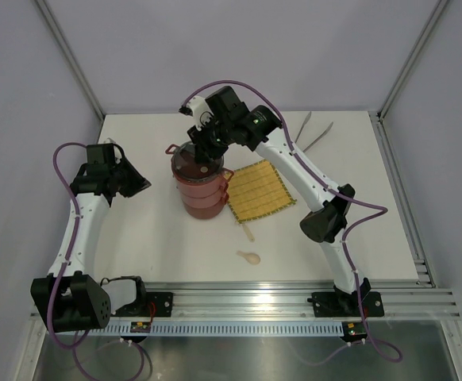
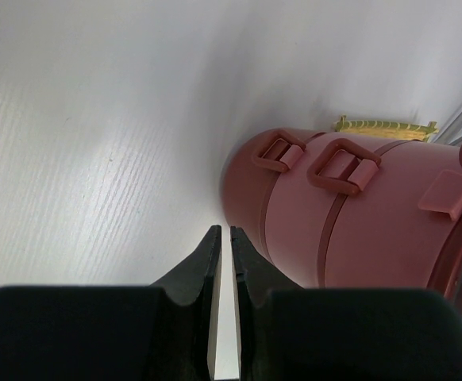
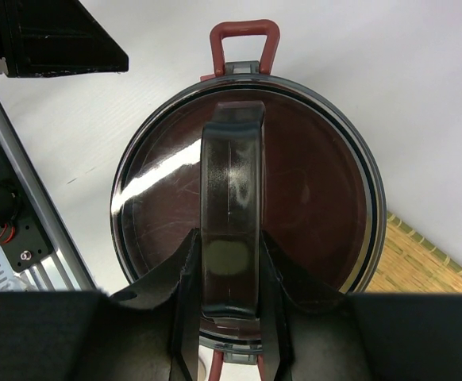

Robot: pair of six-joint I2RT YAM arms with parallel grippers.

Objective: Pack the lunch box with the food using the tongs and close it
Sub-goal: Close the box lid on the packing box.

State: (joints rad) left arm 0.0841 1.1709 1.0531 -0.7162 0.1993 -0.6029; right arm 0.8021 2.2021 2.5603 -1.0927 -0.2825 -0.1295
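– One lunch box (image 1: 202, 197), round, dusty pink, tiers stacked. Position?
– Upright on the table (image 1: 136, 246), with the grey see-through top lid (image 3: 310, 206) on it. Mat (image 1: 259, 190) just beside its right side, spoon (image 1: 248, 255) nearer the arm bases than the lunch box, tongs (image 1: 320, 135) well apart from it, far right. Food not in view; whether it is inside the lunch box cannot be told
– Right gripper (image 3: 228, 246)?
– Directly above the lunch box, jaws drawn in narrow on the arched handle (image 3: 231, 175) across the lid, one finger on each side, pads against it
– Left gripper (image 2: 225, 235)?
– Just left of the lunch box, well above the table, jaws nearly together with only a slit between, holding nothing
– Handling notes?
– Judged rigid: hard, smooth, glossy shell, likely to slip under a side pinch, and the round wall looks too wide for these jaws. The stack is tall for its base, so a push high up could tip it. Best holds: the handle for the lid, the side clips (image 2: 342, 165) for latching. One lid clip (image 3: 244, 40) sticks out past the far rim and looks unlatched, so closing seems unfinished
– Tongs?
– Thin, stiff, probably springy metal; grip across both arms partway along, so a squeeze shuts the tips
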